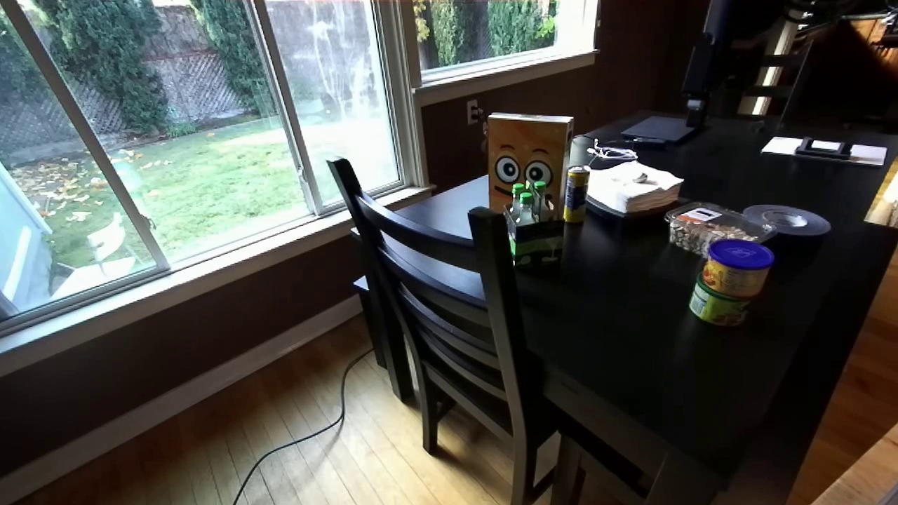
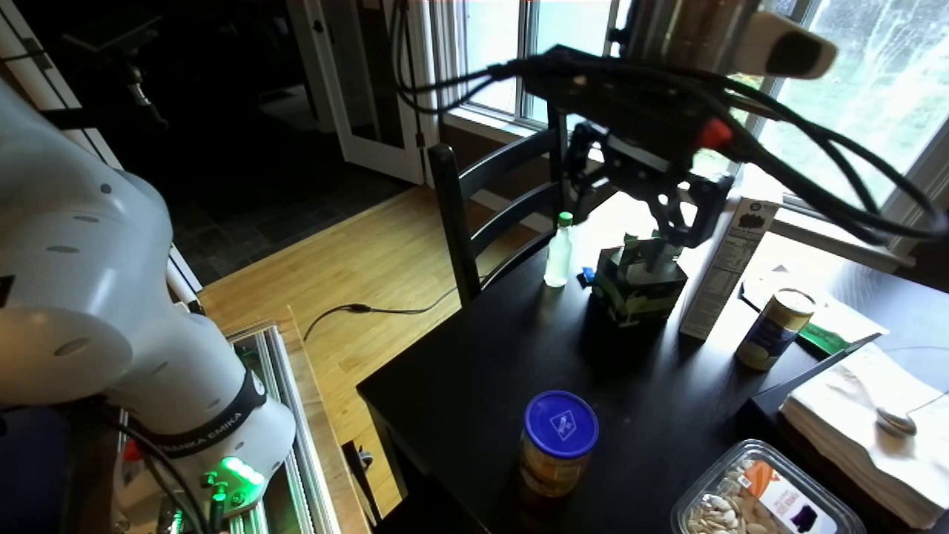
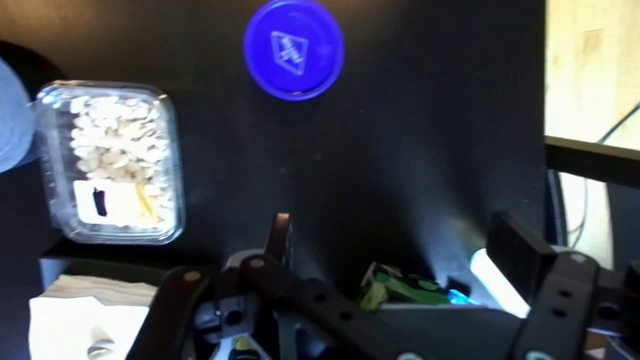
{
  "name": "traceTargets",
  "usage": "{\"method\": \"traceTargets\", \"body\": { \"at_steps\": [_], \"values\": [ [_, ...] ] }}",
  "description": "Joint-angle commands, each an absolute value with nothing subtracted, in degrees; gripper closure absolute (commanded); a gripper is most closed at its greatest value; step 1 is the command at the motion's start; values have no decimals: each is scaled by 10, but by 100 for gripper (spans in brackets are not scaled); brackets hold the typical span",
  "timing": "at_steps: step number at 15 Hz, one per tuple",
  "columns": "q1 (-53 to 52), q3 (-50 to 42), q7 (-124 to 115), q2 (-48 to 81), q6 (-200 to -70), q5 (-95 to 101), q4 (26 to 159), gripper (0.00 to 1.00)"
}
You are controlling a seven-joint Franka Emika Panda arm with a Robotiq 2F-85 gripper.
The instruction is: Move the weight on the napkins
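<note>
Square stack of white paper napkins (image 1: pixel 628 196): lying flat in a black holder (image 3: pixel 120 270) on the broad black desk (image 2: pixel 460 400); seen in both exterior views and, in part, in the wrist view
Small rounded shiny metal weight (image 2: pixel 895 423): resting on top of the napkin stack, in from its edges
Black two-fingered hand (image 3: pixel 398 244): raised above the desk, apart from the napkin stack; its fingers spread wide, black desk showing between them
Yellow and dark blue cylindrical can (image 1: pixel 576 195): upright, just beside the napkin stack
Tall orange-brown cardboard box with printed eyes (image 1: pixel 527 158): upright, farther from the napkin stack than the can
Clear plastic tub of pale pieces (image 3: pixel 115 155): just beside the napkin stack; white and orange label on top
Flat round grey roll (image 1: pixel 810 224): just past the plastic tub, seen from the napkin stack
Round amber container with a blue lid (image 3: pixel 294 52): upright, well apart from the napkin stack
Black and green cardboard carton (image 2: pixel 637 297): well apart from the napkin stack; a slim clear bottle with a green cap (image 2: pixel 558 256) stands just beside it, on the side away from the napkin stack
</note>
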State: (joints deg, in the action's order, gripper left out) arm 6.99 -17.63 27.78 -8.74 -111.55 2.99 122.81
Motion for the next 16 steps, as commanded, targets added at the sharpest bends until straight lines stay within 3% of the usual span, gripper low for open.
{"method": "traceTargets", "body": {
  "at_steps": [1, 5, 6, 16],
  "values": [
    [108, -193, 358, 34, -1171, 33, 1134, 0],
    [174, -189, 393, 140, -1145, -114, 1034, 0],
    [164, -178, 372, 75, -1186, -51, 1111, 0],
    [202, -163, 388, 167, -1167, -119, 1017, 0]
  ]
}}
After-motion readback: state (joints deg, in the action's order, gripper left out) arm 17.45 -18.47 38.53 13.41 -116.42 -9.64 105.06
